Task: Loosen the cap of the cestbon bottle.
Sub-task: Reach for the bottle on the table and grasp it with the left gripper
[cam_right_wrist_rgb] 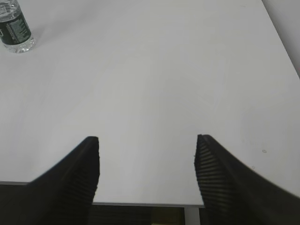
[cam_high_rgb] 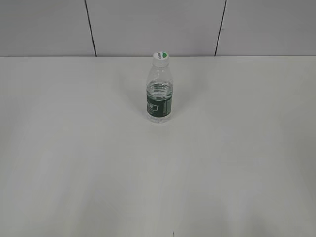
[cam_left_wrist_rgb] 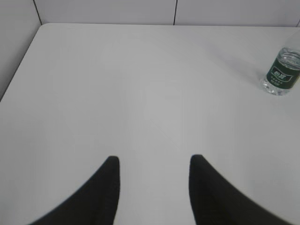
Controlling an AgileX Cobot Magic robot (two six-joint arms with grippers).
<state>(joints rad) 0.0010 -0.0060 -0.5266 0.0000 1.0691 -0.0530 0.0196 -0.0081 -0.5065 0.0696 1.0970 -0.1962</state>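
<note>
Black fingers of the left hand (cam_left_wrist_rgb: 152, 161) fill the bottom of the left wrist view, spread wide with bare white surface (cam_left_wrist_rgb: 140, 93) showing between them. They hold nothing, and their lower parts are cut off by the frame.

From the right wrist, the right hand (cam_right_wrist_rgb: 146, 138) likewise stands wide and holds nothing, its two ribbed black fingers (cam_right_wrist_rgb: 79, 173) hanging over the near edge of the surface, with a dark gap below that edge.

Seen from the exterior camera, neither hand appears. A bottle (cam_high_rgb: 159, 94) stands upright and alone near the middle of the surface, toward the far side, close to the grey panelled wall (cam_high_rgb: 158, 24). Its white cap (cam_high_rgb: 160, 58) with a green mark sits on top. Water fills the lower body behind a dark green label; the label's print is too small to read.

In the left wrist view the bottle sits at the far right and its top is cut off by the frame. In the right wrist view it sits at the far upper left corner, also cut off at the top, so the cap shows in neither.

Open surface lies all around the bottle, well apart from both hands. A rounded far-left corner and the right edge of the surface are visible.
</note>
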